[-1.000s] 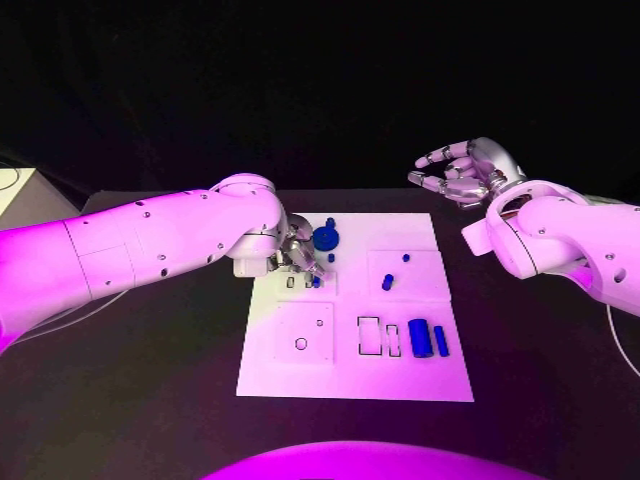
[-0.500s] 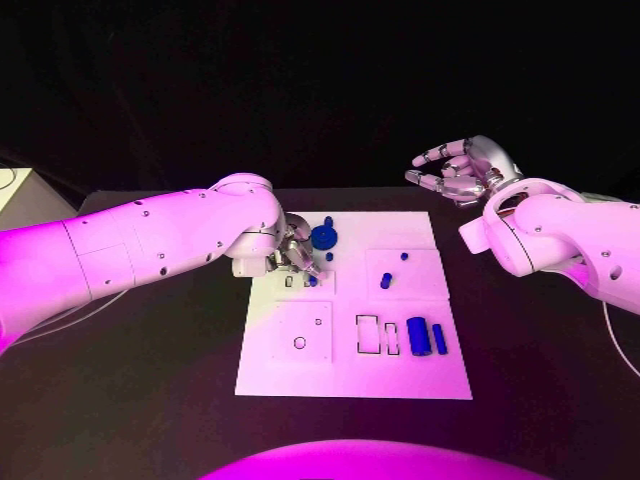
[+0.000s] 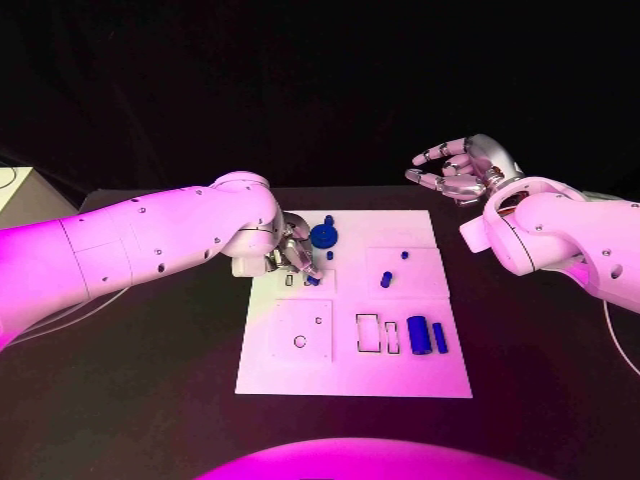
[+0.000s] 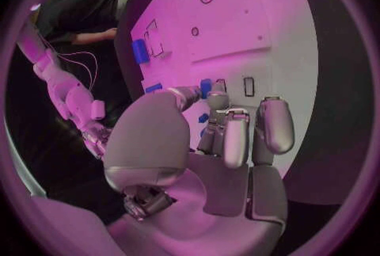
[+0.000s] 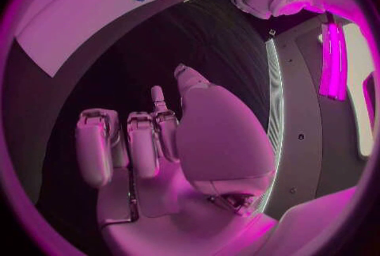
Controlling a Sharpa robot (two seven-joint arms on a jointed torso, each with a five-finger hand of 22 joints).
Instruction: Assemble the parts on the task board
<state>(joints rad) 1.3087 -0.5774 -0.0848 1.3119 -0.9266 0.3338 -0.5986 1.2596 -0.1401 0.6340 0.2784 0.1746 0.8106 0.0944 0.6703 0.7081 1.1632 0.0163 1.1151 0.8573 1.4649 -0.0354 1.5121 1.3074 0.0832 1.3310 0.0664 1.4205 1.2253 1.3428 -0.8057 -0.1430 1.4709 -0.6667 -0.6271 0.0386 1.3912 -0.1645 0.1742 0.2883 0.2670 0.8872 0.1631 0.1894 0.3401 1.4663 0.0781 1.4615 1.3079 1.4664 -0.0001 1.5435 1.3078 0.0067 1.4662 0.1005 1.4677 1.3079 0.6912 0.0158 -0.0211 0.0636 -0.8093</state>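
Note:
The white task board (image 3: 356, 355) lies mid-table. My left hand (image 3: 299, 250) hovers low over its far left part, fingers curled down. Its thumb and a fingertip (image 4: 215, 101) pinch a small blue part (image 4: 206, 87) standing at a slot beside an empty slot (image 4: 249, 86). A blue gear (image 3: 325, 236) sits just beyond that hand. Two small blue pegs (image 3: 387, 279) stand in the far right field, and two blue blocks (image 3: 418, 335) lie at the near right. My right hand (image 3: 462, 172) is raised past the board's far right corner, fingers apart and holding nothing.
A pale box (image 3: 0, 195) stands at the table's far left edge. Outlined empty recesses (image 3: 368, 333) and a small round hole (image 3: 300, 341) mark the board's near half. Bare black table (image 3: 147, 390) flanks the board on both sides.
Almost nothing: my left hand stays over the same slot, and my right hand's fingers have not moved.

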